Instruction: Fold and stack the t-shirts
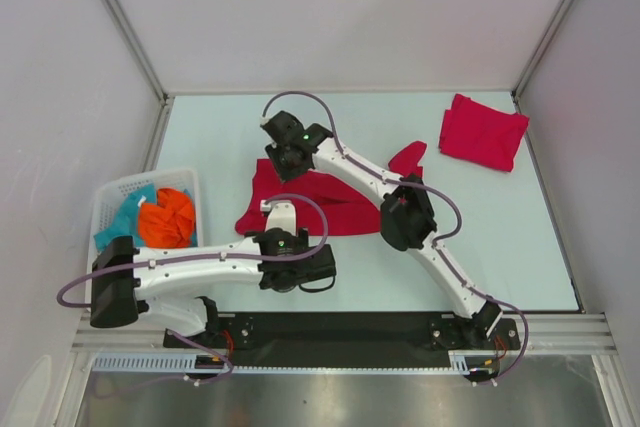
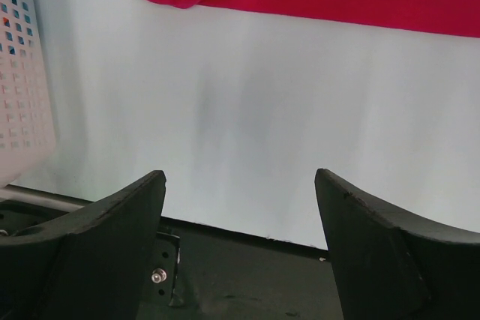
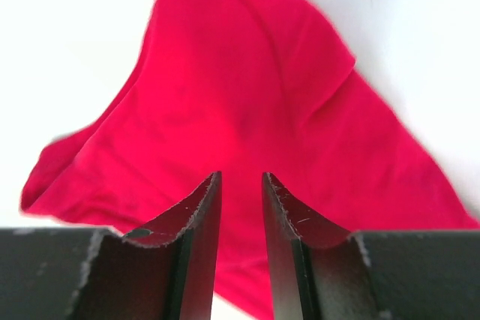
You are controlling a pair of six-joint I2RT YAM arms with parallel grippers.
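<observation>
Basket holding orange cloth (image 1: 167,217) and teal cloth (image 1: 118,223); left claw (image 2: 240,181) wide open; right claw (image 3: 241,177) slightly ajar

- The left arm (image 1: 190,265) lies low in the lower left of the top view, with its forearm stretched to the right toward the centre.
- The left claw (image 2: 240,181) has its two fingers wide apart.
- The right arm (image 1: 352,169) goes from the lower right diagonally up to the centre, bent at the elbow.
- The right claw (image 3: 241,177) shows only a narrow gap between its fingers.
</observation>
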